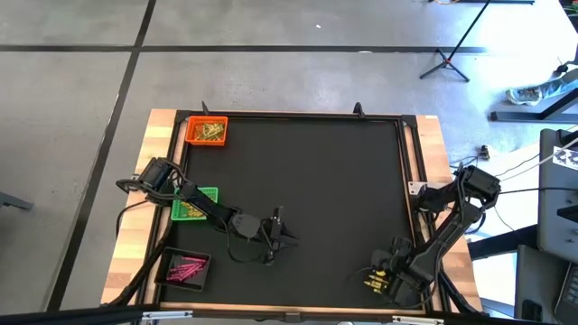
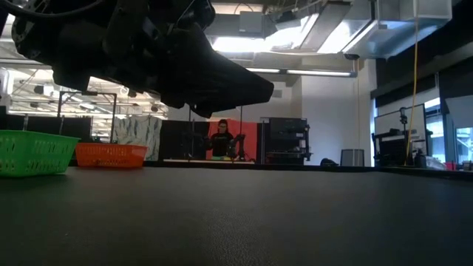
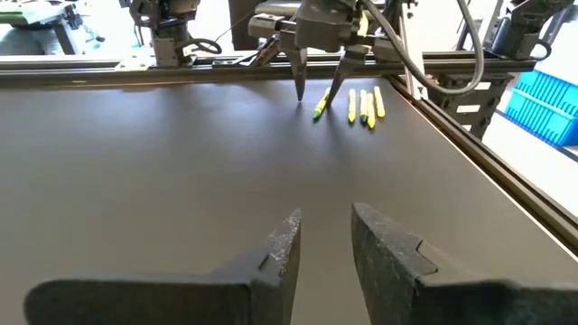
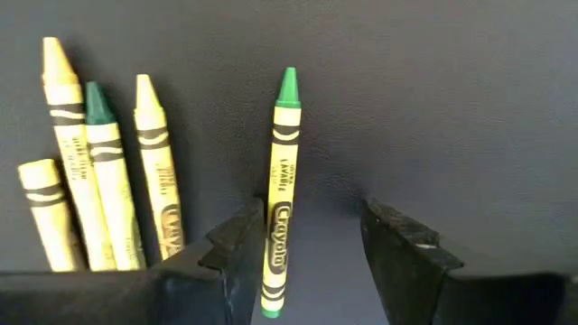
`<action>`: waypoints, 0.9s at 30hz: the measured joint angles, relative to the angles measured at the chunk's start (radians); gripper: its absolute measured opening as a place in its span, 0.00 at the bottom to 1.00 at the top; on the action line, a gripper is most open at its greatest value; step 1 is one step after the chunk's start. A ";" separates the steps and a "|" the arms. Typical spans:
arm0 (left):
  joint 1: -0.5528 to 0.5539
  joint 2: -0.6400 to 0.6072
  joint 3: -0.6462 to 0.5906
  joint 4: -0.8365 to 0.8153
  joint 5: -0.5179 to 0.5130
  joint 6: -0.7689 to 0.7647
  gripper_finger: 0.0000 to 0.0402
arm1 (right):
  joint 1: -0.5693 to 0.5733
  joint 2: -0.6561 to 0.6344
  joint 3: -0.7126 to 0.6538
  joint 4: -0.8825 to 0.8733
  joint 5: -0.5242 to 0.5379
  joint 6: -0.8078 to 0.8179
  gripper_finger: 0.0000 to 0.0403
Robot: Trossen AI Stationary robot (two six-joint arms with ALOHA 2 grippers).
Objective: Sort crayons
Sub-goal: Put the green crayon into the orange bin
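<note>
Right end effector [image 4: 307, 236] poised over a green-tipped crayon [image 4: 279, 194], jaws parted, empty.
It should centre, then clamp mid-shaft; left end effector [image 3: 321, 244] idles parted mid-desk.

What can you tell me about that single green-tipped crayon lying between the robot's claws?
The green-tipped crayon is a thin stick with a green point and a yellow-green paper wrapper printed with black bands and lettering. It lies flat on the dark mat, apart from four others beside it. It sits between the open fingers of the right gripper, close against one finger; actual contact is unclear.

Wide bare black mat [image 1: 316, 181] between both arms; trays [image 1: 206, 132] line its left edge, crayons [image 1: 375, 278] front-right
</note>
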 joint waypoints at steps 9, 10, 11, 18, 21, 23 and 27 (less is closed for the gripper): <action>0.000 0.000 0.000 0.000 0.000 0.000 0.21 | 0.000 0.001 -0.012 0.000 -0.001 -0.001 0.26; 0.000 0.000 0.000 0.000 0.000 0.000 0.21 | 0.000 0.001 -0.013 -0.001 -0.001 -0.001 0.22; 0.000 0.000 0.000 0.000 0.000 0.000 0.21 | 0.000 0.001 -0.013 -0.003 -0.001 -0.001 0.19; 0.000 0.000 0.000 0.000 0.000 0.000 0.21 | 0.000 0.002 -0.013 -0.014 0.000 -0.035 0.02; 0.000 0.000 0.000 0.000 0.004 0.000 0.21 | -0.001 0.002 0.004 -0.020 0.004 -0.065 0.05; 0.000 0.000 0.000 0.000 0.006 0.000 0.21 | -0.010 -0.005 0.018 -0.022 0.022 -0.106 0.06; 0.000 0.000 0.000 0.000 0.007 0.000 0.21 | -0.053 -0.051 0.036 -0.015 0.083 -0.190 0.04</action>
